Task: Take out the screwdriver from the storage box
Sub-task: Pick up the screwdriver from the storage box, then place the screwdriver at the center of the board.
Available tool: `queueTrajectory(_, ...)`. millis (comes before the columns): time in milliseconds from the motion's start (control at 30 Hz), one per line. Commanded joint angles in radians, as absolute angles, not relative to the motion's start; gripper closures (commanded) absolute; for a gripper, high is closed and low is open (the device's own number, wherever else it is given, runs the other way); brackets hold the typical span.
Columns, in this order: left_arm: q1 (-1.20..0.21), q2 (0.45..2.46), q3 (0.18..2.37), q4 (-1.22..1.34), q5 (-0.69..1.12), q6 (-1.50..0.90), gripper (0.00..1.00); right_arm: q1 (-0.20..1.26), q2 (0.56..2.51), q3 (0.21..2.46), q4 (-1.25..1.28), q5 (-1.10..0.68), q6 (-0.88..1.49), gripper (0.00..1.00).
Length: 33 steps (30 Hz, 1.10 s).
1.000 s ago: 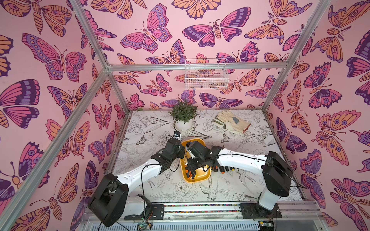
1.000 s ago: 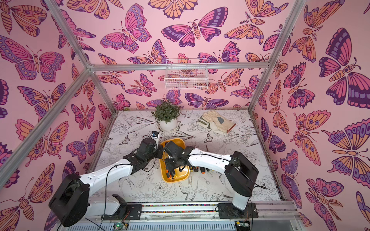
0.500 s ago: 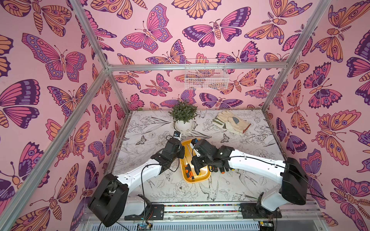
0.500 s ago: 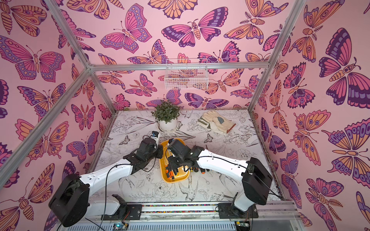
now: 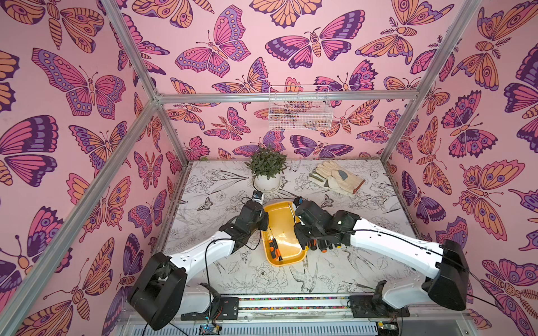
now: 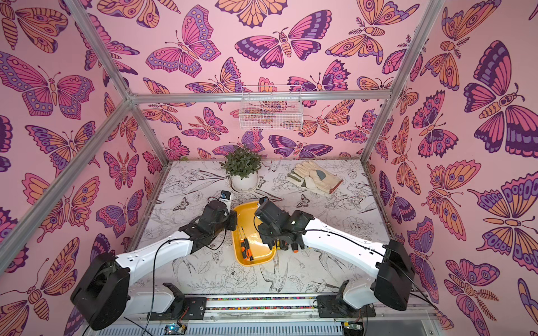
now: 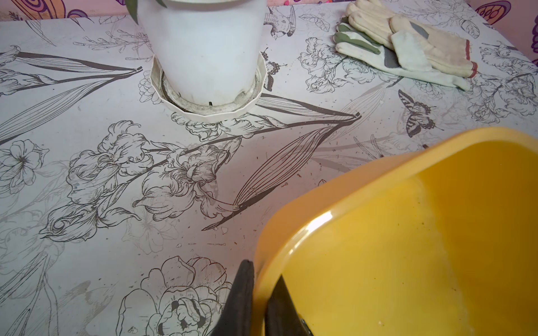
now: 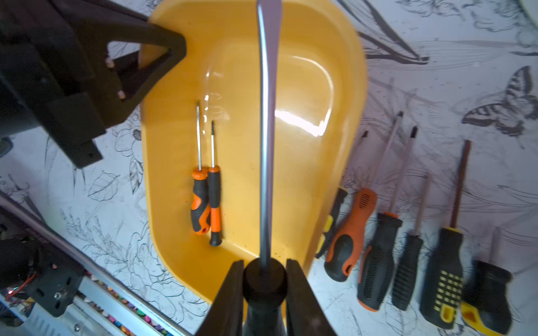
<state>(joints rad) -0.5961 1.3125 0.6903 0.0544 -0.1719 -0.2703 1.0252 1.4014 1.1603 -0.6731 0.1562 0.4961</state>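
Right gripper mine, clamped on black handle of long screwdriver, shaft over box. Box lower centre in both top views. Left gripper pinched on box rim. Two small screwdrivers in box, lower left. Row on table right of box.

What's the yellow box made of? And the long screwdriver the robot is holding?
The storage box looks like glossy yellow plastic: it is smooth, with bright glare on its floor. The shaft of the screwdriver looks like bare grey metal, with a thin line of shine along it. Its handle looks matte black, maybe rubber or plastic.
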Motion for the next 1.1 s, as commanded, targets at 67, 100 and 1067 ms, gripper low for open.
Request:
queueTrajectory(67, -0.6, 1.304, 0.67, 0.029, -0.184, -0.24, 1.0, 0.94, 1.305, 1.096, -0.781, 0.229, 0.471, 1.0)
queueTrajectory(100, -0.601, 1.304, 0.67, 0.029, -0.184, -0.238, 1.0, 0.924, 1.286, 1.083, -0.787, 0.23, 0.466, 1.0)
queueTrajectory(1067, -0.6, 1.313, 0.674, 0.028, -0.187, -0.24, 1.0, 0.363, 1.099, 0.991, -0.899, 0.177, 0.186, 1.0)
